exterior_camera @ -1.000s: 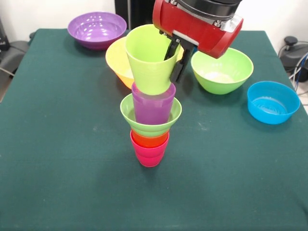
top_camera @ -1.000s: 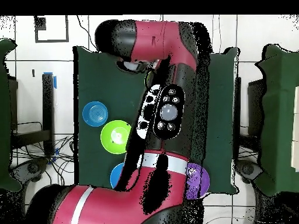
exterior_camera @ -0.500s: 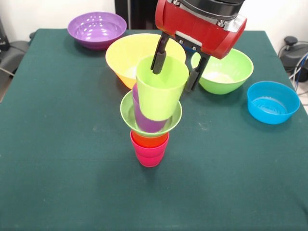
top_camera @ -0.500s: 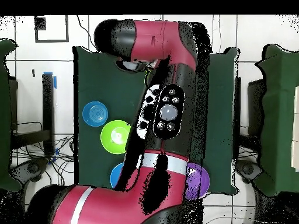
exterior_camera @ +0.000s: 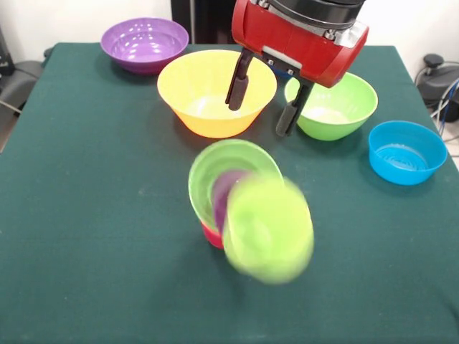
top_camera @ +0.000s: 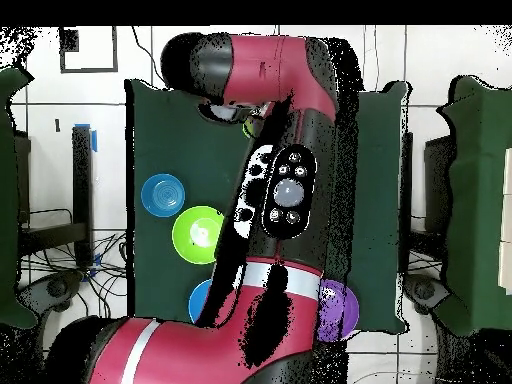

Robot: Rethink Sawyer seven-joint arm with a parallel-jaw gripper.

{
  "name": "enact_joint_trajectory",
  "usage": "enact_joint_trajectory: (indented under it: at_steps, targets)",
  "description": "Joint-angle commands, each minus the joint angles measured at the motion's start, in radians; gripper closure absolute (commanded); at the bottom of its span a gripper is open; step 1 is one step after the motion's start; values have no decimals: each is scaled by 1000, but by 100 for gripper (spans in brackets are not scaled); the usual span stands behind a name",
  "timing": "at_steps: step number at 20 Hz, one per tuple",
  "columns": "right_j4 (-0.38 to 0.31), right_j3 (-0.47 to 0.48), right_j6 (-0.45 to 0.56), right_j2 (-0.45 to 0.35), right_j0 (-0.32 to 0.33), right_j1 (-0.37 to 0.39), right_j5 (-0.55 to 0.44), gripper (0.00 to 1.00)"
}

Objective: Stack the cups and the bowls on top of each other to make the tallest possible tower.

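My gripper [exterior_camera: 258, 118] hangs open and empty above the table, its two black fingers [exterior_camera: 238, 82] spread in front of the orange-yellow bowl [exterior_camera: 208, 89]. Below it the tower is tipping toward the camera. The lime green cup [exterior_camera: 269, 231] is loose and blurred in mid-fall. The small lime green bowl [exterior_camera: 215, 168] is tilted with its mouth toward the camera, the purple cup [exterior_camera: 224, 195] inside it. Only a sliver of the red-pink cup [exterior_camera: 209, 235] shows at the base. The orange cup is hidden. In the overhead view the arm [top_camera: 285, 190] covers the stack.
A purple bowl [exterior_camera: 143, 44] stands at the far left, a medium lime green bowl [exterior_camera: 331, 105] right of the orange-yellow one, and a blue bowl [exterior_camera: 406, 152] at the right edge. Overhead shows blue bowls [top_camera: 163, 194] [top_camera: 201, 300], a lime green bowl [top_camera: 198, 234] and a purple bowl [top_camera: 342, 308].
The gripper let go of the lime green cup. That cup then fell off, and the bowl and purple cup under it tipped over toward the camera.
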State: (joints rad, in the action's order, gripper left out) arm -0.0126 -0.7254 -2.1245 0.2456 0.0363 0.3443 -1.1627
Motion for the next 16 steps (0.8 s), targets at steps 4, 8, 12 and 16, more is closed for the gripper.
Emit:
enact_joint_trajectory:
  at_steps: [4, 8, 12, 16]
  targets:
    - [-4, -84, -112, -50, -25, -2, 39, 0]
    - [-3, -89, -120, -47, -28, -1, 38, 0]
    - [4, -88, -143, -41, -29, -4, 28, 0]
    - [1, -97, -155, -33, -34, -1, 40, 0]
